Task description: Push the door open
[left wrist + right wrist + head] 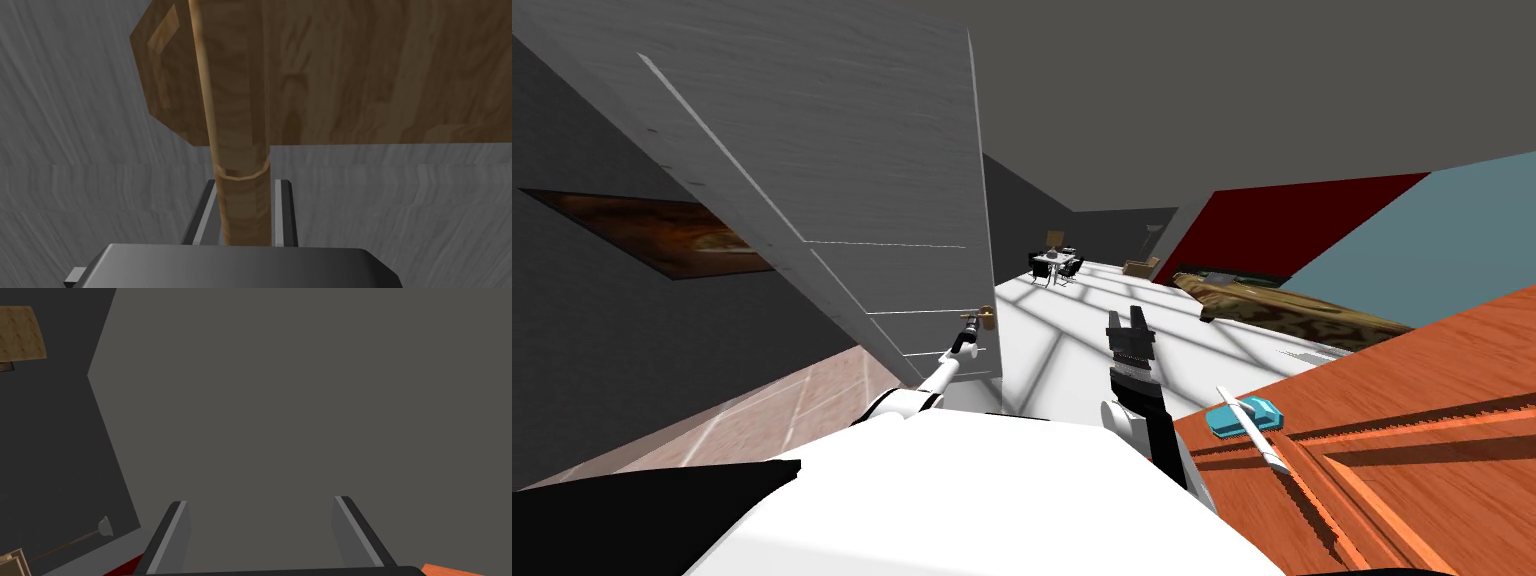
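Nearest, on my right, is an orange wooden surface (1412, 420). The left gripper (245, 200) has both fingers (283, 210) clamped on the one brown handle (235, 125), close in the wrist view, by the grey door's (842, 150) free edge. The right gripper (1129, 325) is raised, its fingers apart. Past the open door lies a white tiled floor (1052, 340).

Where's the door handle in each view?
Head view: brown handle at the grey door's free edge.
Left wrist view: its lever clamped in the left end effector, grey door behind.
Right wrist view: aimed elsewhere; right end effector open.
Shared landmark: the grey door.
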Motion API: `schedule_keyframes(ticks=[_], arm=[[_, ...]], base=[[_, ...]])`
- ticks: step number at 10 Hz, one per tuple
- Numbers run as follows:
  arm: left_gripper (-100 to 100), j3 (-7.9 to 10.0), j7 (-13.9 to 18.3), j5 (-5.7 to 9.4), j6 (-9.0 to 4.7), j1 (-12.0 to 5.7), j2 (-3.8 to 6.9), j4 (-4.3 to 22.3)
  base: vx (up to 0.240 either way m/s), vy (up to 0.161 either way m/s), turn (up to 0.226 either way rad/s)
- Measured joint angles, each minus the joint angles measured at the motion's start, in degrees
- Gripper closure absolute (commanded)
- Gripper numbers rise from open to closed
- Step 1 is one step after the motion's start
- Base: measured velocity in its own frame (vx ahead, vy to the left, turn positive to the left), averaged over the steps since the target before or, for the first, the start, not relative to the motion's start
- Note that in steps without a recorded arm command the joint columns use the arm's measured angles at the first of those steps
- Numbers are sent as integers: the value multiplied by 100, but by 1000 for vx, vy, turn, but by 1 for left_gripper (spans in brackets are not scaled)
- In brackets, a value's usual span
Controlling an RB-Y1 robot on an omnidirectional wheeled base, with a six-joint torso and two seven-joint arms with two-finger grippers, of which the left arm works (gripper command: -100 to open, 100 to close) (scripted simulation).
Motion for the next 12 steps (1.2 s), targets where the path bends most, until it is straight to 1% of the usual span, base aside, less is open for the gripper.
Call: schedule_keyframes(ticks=[2,3,6,7,8,9,10,11,12], arm=[[100,76,-39,29,-5,30,11,39],[100,129,-66,47,10,48,26,14],[100,287,-100,117,12,81,121,7],[100,387,-170,146,70,135,121,-103],[100,421,-183,160,52,103,158,-64],[100,454,-182,174,2,65,176,11],[100,465,-142,191,-91,-13,231,226],[100,522,-167,209,-85,52,230,156],[100,581,-207,229,-57,63,246,135]], base=[[169,-74,56],[183,-84,56],[196,-89,68],[133,-62,46],[107,-23,26],[162,-50,45],[176,-75,61],[165,-88,63],[162,-83,49]])
